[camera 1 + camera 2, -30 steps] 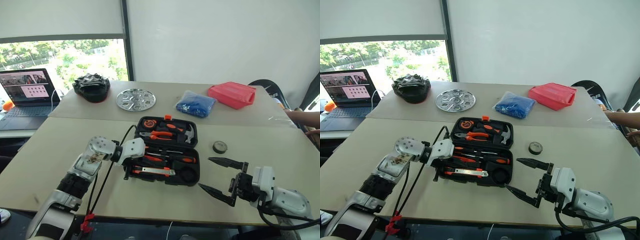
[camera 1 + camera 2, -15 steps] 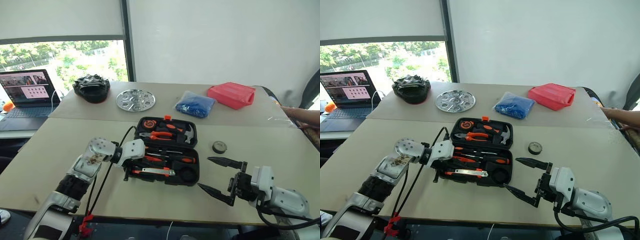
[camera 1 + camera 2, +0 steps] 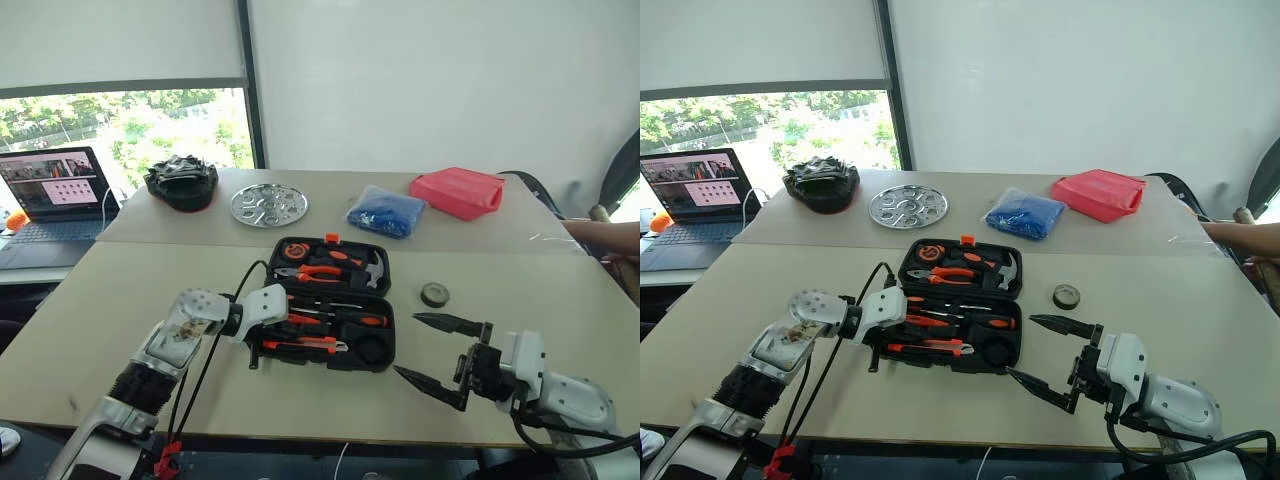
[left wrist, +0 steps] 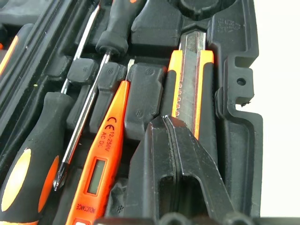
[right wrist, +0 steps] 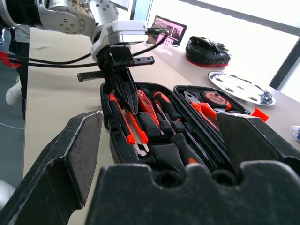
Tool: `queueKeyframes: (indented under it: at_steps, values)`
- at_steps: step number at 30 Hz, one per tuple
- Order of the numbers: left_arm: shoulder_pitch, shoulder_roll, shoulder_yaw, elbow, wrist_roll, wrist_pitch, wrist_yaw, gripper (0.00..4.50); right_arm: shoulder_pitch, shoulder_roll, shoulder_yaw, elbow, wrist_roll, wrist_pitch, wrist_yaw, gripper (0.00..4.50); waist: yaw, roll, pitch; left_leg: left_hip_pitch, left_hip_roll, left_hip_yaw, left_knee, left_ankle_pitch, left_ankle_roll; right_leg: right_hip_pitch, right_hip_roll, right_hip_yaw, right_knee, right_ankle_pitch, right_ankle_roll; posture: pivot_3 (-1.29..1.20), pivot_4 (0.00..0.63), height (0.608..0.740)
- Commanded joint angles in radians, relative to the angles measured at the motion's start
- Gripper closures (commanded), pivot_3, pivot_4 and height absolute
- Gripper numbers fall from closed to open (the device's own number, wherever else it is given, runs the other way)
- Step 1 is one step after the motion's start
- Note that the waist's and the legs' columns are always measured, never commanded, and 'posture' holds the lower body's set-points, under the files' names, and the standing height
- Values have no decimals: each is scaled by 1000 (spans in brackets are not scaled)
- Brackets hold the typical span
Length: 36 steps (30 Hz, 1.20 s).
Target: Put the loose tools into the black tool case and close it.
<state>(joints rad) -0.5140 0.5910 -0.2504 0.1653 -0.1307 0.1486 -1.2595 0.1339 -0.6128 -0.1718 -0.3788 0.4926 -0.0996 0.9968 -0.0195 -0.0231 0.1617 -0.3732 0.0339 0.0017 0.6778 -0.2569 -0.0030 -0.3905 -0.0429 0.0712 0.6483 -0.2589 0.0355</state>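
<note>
- The flat black moulded-plastic tool case (image 3: 327,305) is seen lying open at the middle of the near beige table (image 3: 90,300), its lid half at twelve o'clock of its tray half.
- In the tray are seated two orange-and-black-handled screwdrivers (image 4: 28,154), a slim orange tester screwdriver (image 4: 101,154) and an orange-black utility knife (image 4: 190,89); orange-handled pliers (image 3: 318,269) are held in the lid.
- The left gripper (image 4: 176,140) is seen over the tray's nine o'clock end, its black fingers pressed together on nothing, the tips just above the knife and tester.
- A small round dark tape roll (image 3: 434,294) is left loose on the table at three o'clock of the case, well apart from it.
- The right gripper (image 3: 437,352) is held at four o'clock of the case, its fingers spread wide and empty, with the tape roll at twelve o'clock of it.
</note>
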Motion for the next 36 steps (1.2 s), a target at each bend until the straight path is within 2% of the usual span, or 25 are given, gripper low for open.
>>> queueKeyframes:
  at_steps: [1,5,9,12,14,17,21,24,28,32,34,35,36]
  values:
    - [52,43,188,-92,-234,25,-88,3905,96,-40,-141,-15,84,36,9,0,3,0,0,-2,0,0,0,0,0,-2,0,0,0,1,-2,0,150,740]
    - [150,124,311,-112,-308,-53,-154,2516,210,-57,-245,44,83,10,42,0,6,-1,1,-14,0,-1,1,0,0,-13,-1,-1,1,4,-6,0,150,740]
    - [251,175,416,-98,-353,-97,-186,961,266,-54,-309,128,43,-22,47,0,4,-1,1,-12,0,1,0,0,0,-12,-2,0,0,3,-6,0,150,740]
    - [292,208,466,-81,-382,-82,-195,35,236,-82,-305,153,16,15,19,0,1,-1,1,-12,0,1,1,0,0,-12,-1,0,0,3,-5,0,150,740]
    - [297,209,486,-79,-394,-75,-179,35,175,-122,-282,152,-1,87,-20,0,-3,-1,1,-11,1,1,1,1,0,-12,-1,0,0,0,0,0,150,740]
    - [309,200,496,-94,-412,-58,-159,35,27,-234,-206,151,-21,297,-67,0,-7,-1,1,-9,0,2,1,2,0,-11,-1,2,0,2,0,0,150,740]
    - [335,170,479,-114,-398,-75,-134,35,-281,-366,24,250,-116,497,-8,0,-21,0,2,-10,0,3,1,2,1,-13,0,3,0,3,-1,0,150,740]
    - [332,147,465,-129,-396,-66,-107,35,-536,-351,197,391,-213,632,-2,0,-19,-2,2,-11,1,1,0,2,1,-14,1,1,0,5,-8,0,150,740]
    - [327,124,448,-141,-390,-61,-74,35,-779,-284,386,622,-380,650,15,0,-13,-2,3,-18,0,0,-1,2,2,-19,-1,0,0,5,-8,0,150,740]
    - [332,113,443,-153,-391,-59,-53,35,-873,-235,468,760,-450,628,52,0,-6,-2,3,-32,-1,1,1,1,2,-35,-2,0,1,6,-6,0,150,740]
    - [335,111,441,-153,-390,-61,-46,35,-892,-221,479,803,-477,601,54,0,-2,-2,2,-33,-1,1,1,1,2,-35,-3,0,1,6,-6,0,150,740]
    - [336,110,441,-154,-391,-62,-42,0,-894,-216,475,811,-477,595,61,505,-1,-2,2,-33,0,1,1,1,2,-35,-2,-1,1,6,-6,0,150,740]
    - [338,109,440,-154,-391,-62,-39,0,-894,-211,469,818,-477,582,62,637,-1,-2,2,-33,0,1,1,1,2,-35,-3,-1,1,6,-6,0,150,740]
